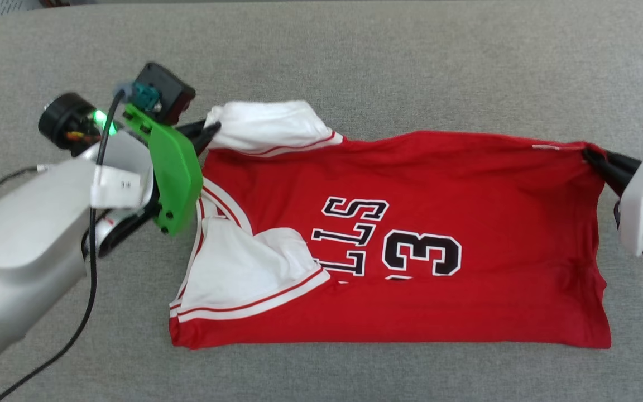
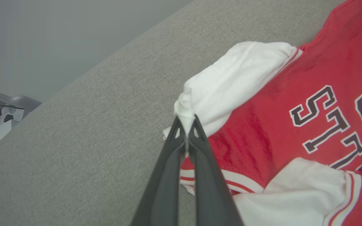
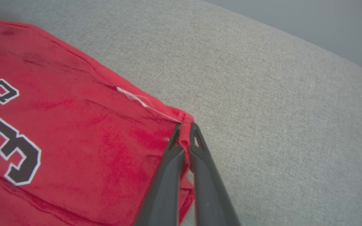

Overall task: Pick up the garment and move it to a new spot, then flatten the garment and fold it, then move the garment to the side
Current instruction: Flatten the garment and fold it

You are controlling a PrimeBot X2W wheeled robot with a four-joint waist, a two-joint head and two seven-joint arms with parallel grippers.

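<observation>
The garment [image 1: 422,234], a red jersey with white sleeves and black lettering, lies spread sideways on the grey surface, collar end to the left, hem to the right. My left gripper [image 1: 212,129] is shut on the far white sleeve's edge; in the left wrist view the fingers [image 2: 185,125] pinch white cloth of the garment [image 2: 294,103]. At the far right corner of the hem, my right gripper [image 1: 589,153] is shut on red fabric. The right wrist view shows that gripper [image 3: 185,130] clamping a fold of the garment [image 3: 74,131]. The near white sleeve [image 1: 243,273] lies folded over the chest.
The grey fabric surface [image 1: 355,67] stretches around the shirt on all sides. A black cable [image 1: 90,268] hangs from the left arm. In the left wrist view the surface's edge drops off at upper left, with a power strip [image 2: 2,114] beyond.
</observation>
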